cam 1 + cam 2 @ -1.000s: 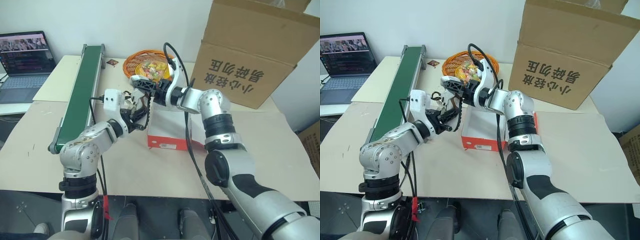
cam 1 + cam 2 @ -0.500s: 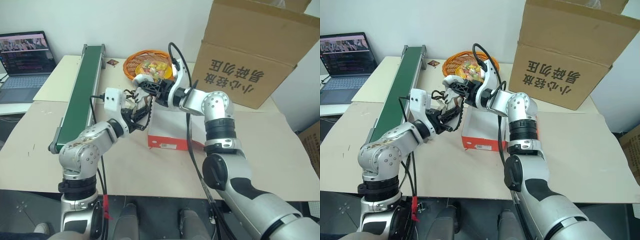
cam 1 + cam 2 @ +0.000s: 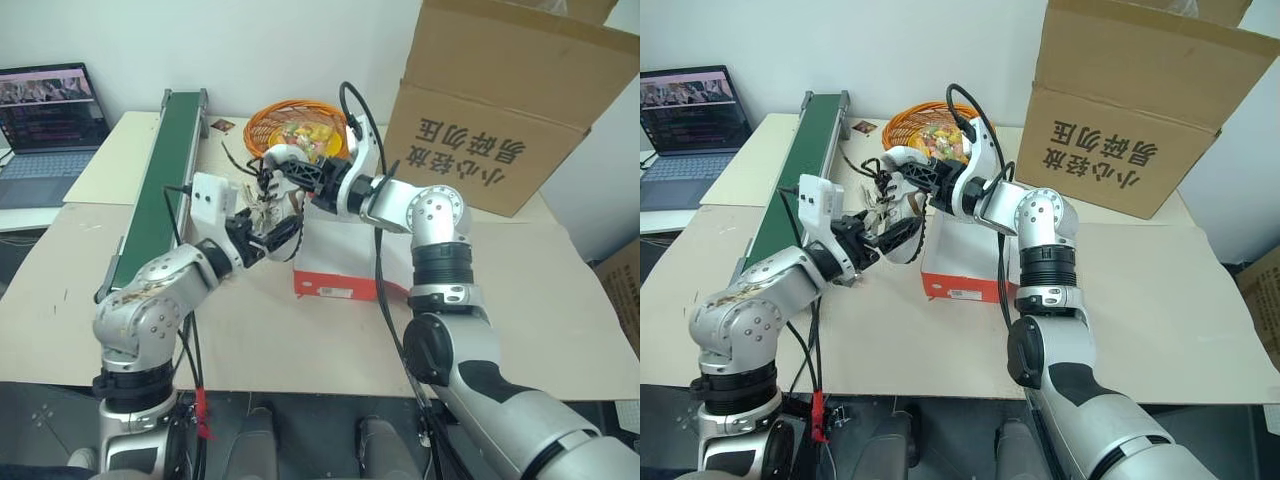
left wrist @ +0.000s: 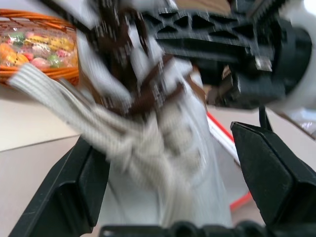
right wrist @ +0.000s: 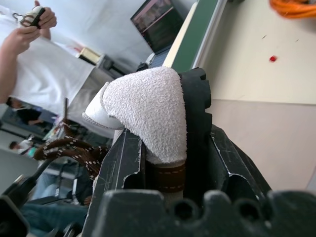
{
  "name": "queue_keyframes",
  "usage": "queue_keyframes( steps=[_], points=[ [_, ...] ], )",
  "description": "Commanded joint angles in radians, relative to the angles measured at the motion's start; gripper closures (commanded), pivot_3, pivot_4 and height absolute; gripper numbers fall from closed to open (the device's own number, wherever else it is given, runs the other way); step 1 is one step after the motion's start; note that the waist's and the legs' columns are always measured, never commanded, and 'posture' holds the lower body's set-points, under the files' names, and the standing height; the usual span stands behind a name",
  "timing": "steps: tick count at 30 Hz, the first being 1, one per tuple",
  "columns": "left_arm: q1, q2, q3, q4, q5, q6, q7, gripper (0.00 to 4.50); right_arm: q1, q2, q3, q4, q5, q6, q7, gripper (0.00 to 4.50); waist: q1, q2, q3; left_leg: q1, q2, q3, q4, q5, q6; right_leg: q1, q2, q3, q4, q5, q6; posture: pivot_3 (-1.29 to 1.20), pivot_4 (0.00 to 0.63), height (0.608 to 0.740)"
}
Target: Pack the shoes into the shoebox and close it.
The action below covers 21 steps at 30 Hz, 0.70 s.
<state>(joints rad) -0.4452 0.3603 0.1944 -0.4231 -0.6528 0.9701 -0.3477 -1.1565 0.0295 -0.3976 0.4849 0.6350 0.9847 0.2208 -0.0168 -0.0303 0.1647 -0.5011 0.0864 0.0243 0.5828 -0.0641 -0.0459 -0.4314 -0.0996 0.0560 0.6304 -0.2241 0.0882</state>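
On the tan tabletop [image 3: 300, 340], near its middle, you see the red shoebox [image 3: 340, 268]. Above its left end, your right gripper [image 3: 268, 172] pinches one white shoe [image 3: 895, 210]. Your left gripper [image 3: 272, 240] is wide open beside it, holding nothing.

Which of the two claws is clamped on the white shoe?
The right claw: its fingers pinch the small white sneaker. The left claw stands open.

Cream shoe [image 3: 895, 208] held aloft beside open red shoebox [image 3: 962, 281].
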Motion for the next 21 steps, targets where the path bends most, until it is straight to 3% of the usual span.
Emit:
queue_keyframes(
  steps=[1,3,7,11,15,21],
  points=[
    [0.009,-0.012,0.019,-0.054,-0.042,0.014,0.024,0.49,-0.048,-0.08,0.004,0.056,-0.07,-0.171,-0.018,3.19,0.006,0.0,0.0,0.0,0.0,0.0,0.0,0.0,0.0,0.0,0.0,0.0,0.0,0.0,0.0,0.0,0.15,0.721],
    [0.014,-0.013,0.015,-0.06,-0.046,0.013,0.034,0.49,-0.063,-0.109,-0.042,0.128,-0.062,-0.232,-0.048,3.19,0.007,0.0,0.0,0.0,0.0,0.0,0.002,0.0,0.0,0.002,0.0,-0.001,-0.001,0.0,0.0,0.0,0.15,0.721],
    [0.02,-0.012,0.012,-0.069,-0.046,0.016,0.054,0.49,-0.067,-0.189,0.006,0.211,-0.147,-0.333,-0.055,3.19,0.003,0.0,0.0,0.0,0.0,0.0,0.002,0.0,0.0,0.003,0.0,-0.001,-0.002,0.0,0.0,0.0,0.15,0.721],
    [0.043,0.054,0.017,-0.078,-0.027,-0.001,0.021,0.49,-0.08,-0.265,0.08,0.258,-0.204,-0.223,-0.024,3.19,-0.005,0.001,0.001,0.0,0.0,0.0,0.002,0.0,0.0,0.003,0.0,-0.001,-0.002,0.0,0.0,0.0,0.15,0.721],
    [0.1,0.221,-0.03,-0.113,0.03,-0.088,-0.129,0.49,-0.099,-0.349,0.191,0.228,-0.22,-0.032,0.11,3.19,-0.019,0.002,0.001,0.001,0.0,0.0,0.0,0.0,0.0,0.002,0.0,-0.001,0.0,0.0,0.0,0.0,0.15,0.721],
    [0.183,0.384,-0.015,-0.105,0.064,-0.223,-0.315,0.49,-0.147,-0.369,0.187,0.247,-0.197,0.186,0.12,3.19,-0.023,0.002,0.001,0.001,0.0,0.0,-0.002,0.0,0.0,0.0,-0.001,-0.001,0.0,-0.005,-0.009,0.0,0.15,0.721]
  ],
)
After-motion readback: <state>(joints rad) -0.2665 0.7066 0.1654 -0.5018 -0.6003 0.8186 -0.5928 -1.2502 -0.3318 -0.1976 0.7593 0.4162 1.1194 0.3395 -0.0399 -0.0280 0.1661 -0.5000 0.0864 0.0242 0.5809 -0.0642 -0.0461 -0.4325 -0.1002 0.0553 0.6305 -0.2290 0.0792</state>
